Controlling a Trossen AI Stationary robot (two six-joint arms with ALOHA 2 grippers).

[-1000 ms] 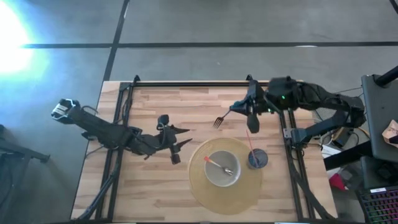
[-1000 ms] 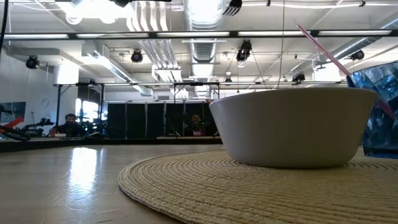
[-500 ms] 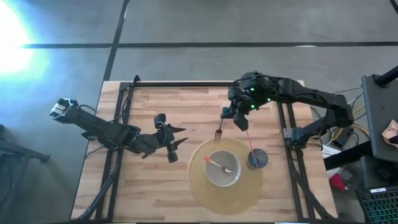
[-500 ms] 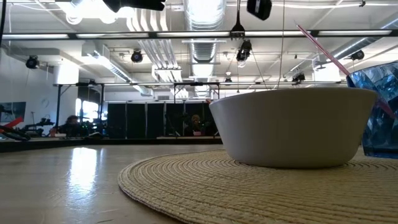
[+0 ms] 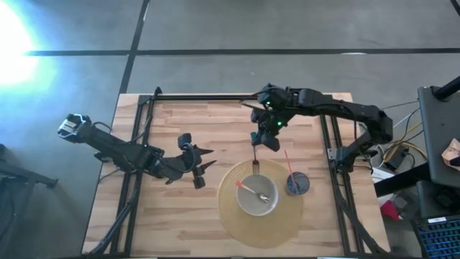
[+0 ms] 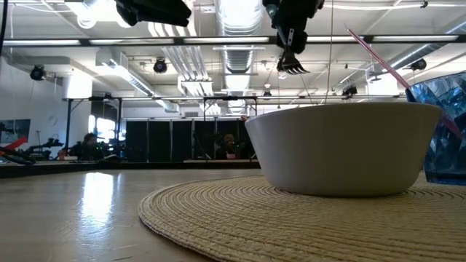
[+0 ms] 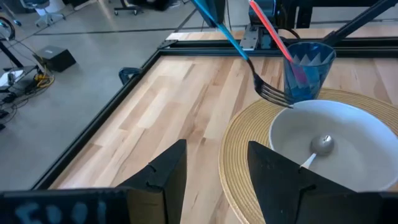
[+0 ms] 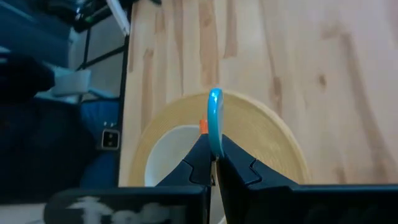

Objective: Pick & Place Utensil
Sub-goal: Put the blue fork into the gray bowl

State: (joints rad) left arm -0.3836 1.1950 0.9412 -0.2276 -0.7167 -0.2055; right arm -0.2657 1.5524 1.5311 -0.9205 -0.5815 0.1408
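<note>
Since a second ago the right end effector point(image 5: 263, 137) has swung from the far right side of the desk point(image 5: 172, 216) toward its middle, carrying the fork point(image 5: 255, 160) with it; the tines, which pointed sideways out over bare wood, now hang down over the far edge of the woven placemat point(image 5: 231, 216). Its fingers are clamped on the fork's blue handle, as the right wrist view shows, with the handle point(image 8: 215, 121) standing up between them. In the low view the tines point(image 6: 293, 67) hang in the air above the bowl point(image 6: 342, 149), clear of its rim.

The white bowl point(image 5: 257, 196) sits at the middle of the placemat and already holds a spoon point(image 5: 253, 192) with an orange-tipped handle. Just beside the bowl, on the placemat's right edge, stands a blue cup point(image 5: 297, 183) with a pink straw point(image 5: 288, 162) leaning toward the right arm; the straw rises near the fork's handle.

The left end effector point(image 5: 207, 165) waits over the wood to the left of the placemat, fingers apart, aimed past the bowl's far side. From its wrist camera the fork point(image 7: 273, 93) crosses in front of the cup point(image 7: 306, 68), tines touching nothing.
</note>
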